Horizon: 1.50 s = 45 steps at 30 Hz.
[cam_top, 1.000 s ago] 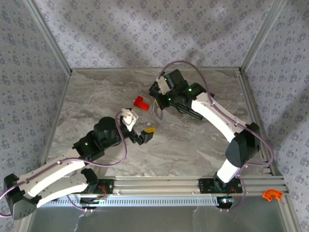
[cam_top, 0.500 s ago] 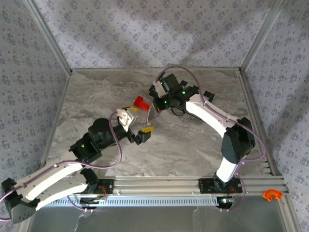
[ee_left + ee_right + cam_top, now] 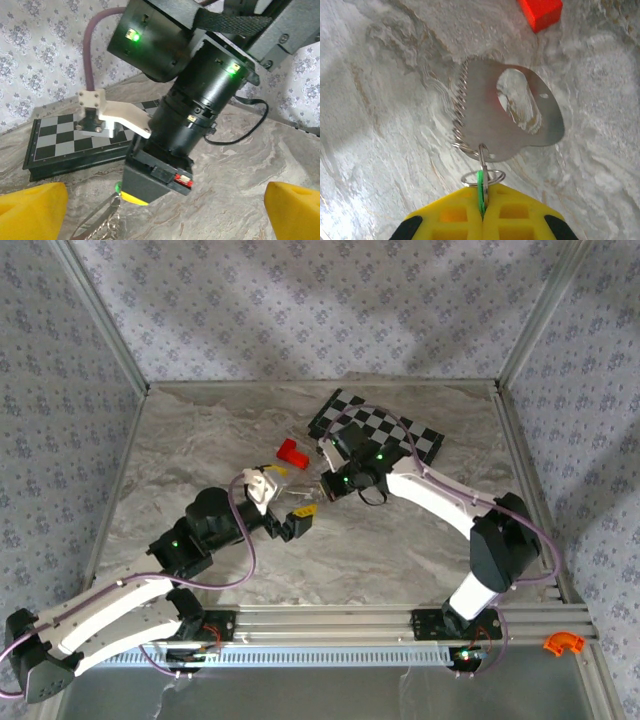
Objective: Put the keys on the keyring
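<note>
1. Fingers of the right end effector (image 3: 483,200) are pressed together, and the keys (image 3: 480,185) are pinched between them: one thin green sliver standing on edge, most of it buried in the yellow pads.
2. The keyring (image 3: 459,112), a toothed silvery chain, runs from just ahead of those fingertips along the edge of a flat metal plate (image 3: 532,122) with an oval hole.
3. A small wire ring (image 3: 492,176) sits right at the green piece. Whether the piece passes through it cannot be told.
4. It is also unclear whether the plate lies flat on the worktop (image 3: 200,440) or hangs just above it.
5. The red block (image 3: 541,12) lies beyond the plate, cut off by the top edge of the right wrist view.
6. The left end effector (image 3: 300,519) is spread wide and has hold of nothing. Its yellow fingers (image 3: 31,209) show as cropped corners at the bottom of its own view.
7. From above, the plate and chain show between the two end effectors, and the right arm crosses part of the chessboard (image 3: 422,443).
</note>
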{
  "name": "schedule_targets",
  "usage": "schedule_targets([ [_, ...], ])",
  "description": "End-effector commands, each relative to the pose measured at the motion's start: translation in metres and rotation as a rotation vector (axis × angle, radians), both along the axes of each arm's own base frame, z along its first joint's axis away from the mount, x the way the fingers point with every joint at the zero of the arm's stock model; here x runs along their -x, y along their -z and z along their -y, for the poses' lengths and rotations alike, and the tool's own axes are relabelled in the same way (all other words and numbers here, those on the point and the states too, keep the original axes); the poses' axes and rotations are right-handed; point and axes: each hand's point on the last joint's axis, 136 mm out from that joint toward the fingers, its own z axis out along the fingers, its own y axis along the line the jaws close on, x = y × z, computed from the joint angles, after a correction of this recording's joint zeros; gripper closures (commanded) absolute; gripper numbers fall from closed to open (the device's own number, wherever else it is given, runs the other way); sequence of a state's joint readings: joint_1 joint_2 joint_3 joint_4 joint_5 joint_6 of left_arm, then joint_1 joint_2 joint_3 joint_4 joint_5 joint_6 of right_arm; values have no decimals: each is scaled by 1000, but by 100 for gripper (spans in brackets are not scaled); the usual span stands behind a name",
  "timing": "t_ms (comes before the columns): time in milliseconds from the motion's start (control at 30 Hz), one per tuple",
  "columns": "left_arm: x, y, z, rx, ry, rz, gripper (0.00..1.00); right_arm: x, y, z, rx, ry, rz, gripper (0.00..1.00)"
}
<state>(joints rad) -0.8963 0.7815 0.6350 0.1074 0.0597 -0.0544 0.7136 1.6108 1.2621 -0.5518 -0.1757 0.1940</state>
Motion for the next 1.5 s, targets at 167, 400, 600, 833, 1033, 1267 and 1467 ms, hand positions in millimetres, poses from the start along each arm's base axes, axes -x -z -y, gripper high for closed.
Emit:
schedule_targets([
  [167,3,-13,4,81,33,22,0,32,29,18,7,63,-82,100],
  [400,2,-10,5,55,31,-3,0,54,50,29,29,95,-124,100],
  [600,2,4,8,40,36,-60,0,80,75,38,60,106,-181,100],
  [833,0,1,6,-9,27,-42,0,109,96,54,83,145,-208,100],
  [1033,-1,-2,7,-5,25,-52,0,137,110,67,71,147,-258,100],
  [1267,-3,2,5,-19,12,-72,0,153,121,90,70,195,-267,100],
  [1467,-4,5,4,-11,5,-96,0,158,125,95,70,202,-276,100],
])
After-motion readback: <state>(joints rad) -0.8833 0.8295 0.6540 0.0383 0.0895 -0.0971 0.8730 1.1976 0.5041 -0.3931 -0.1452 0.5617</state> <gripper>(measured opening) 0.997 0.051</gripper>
